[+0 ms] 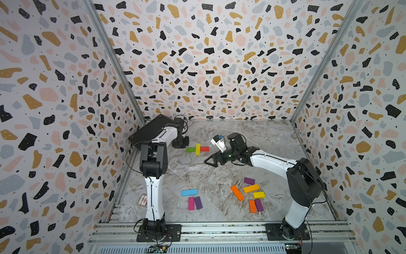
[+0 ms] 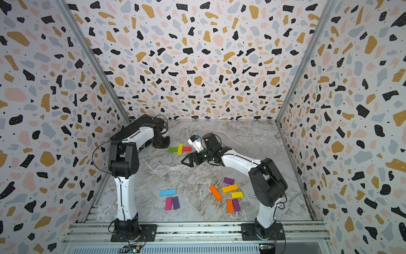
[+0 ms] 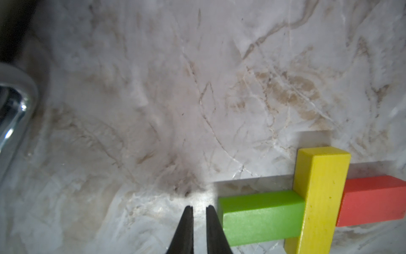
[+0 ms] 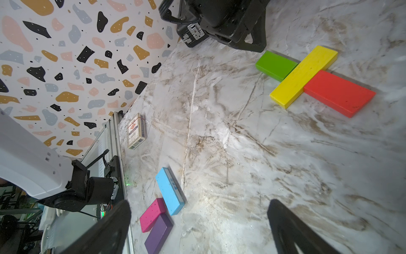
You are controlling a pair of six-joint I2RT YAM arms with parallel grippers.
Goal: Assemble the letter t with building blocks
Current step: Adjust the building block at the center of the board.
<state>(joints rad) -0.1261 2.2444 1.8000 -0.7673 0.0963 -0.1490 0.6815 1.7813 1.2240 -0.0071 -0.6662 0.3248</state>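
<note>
The green block (image 1: 191,149), the yellow block (image 1: 198,149) and the red block (image 1: 204,149) form a cross just below the middle of both top views. Green and red lie in one line, and the yellow one lies across between them, touching both. At lower centre lie a blue block (image 1: 189,192), a pink block (image 1: 191,203) and a purple block (image 1: 198,202), with pink and purple side by side just under the blue. At lower right, six more blocks (image 1: 251,188) in orange, purple and yellow sit in a loose group. All rest on the marbled counter (image 1: 219,171). The left gripper (image 3: 199,207), at the bottom edge of the left wrist view, is all but closed, with only a slit between its tips. It holds nothing and sits just beside the green block's free end. The right gripper (image 1: 210,161), just lower right of the cross, has its jaws spread wide and empty. A black case (image 1: 149,129) lies at the counter's upper left, partly behind the left arm.
</note>
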